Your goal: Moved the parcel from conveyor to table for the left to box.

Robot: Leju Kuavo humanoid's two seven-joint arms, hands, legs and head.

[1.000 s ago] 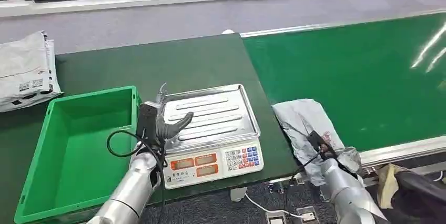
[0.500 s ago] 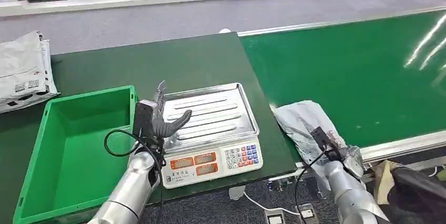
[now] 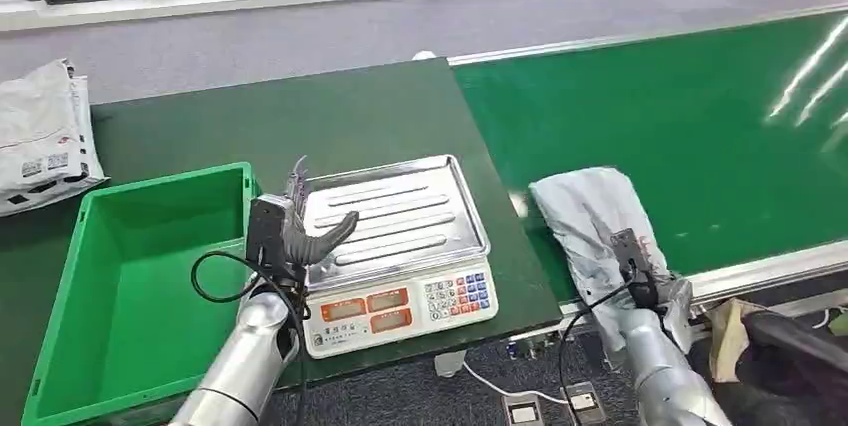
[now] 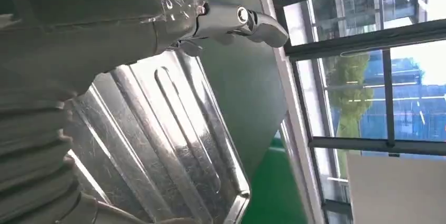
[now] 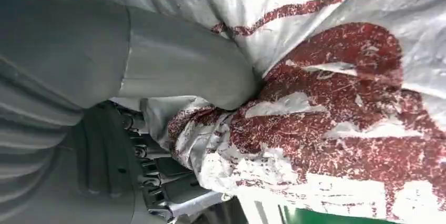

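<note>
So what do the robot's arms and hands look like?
Both arms are shiny silver tubes. The left hand is dark grey, with a thick grey thumb and a black box behind it, and a black cable loops beside the wrist. The right hand is grey with a ribbed cover and its own black cable.

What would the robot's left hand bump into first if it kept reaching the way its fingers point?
Probably the scale. The left hand hovers at the steel pan's near left edge, holding nothing, fingers aimed across it. Height over the pan is hard to judge, so it may skim above.
</note>
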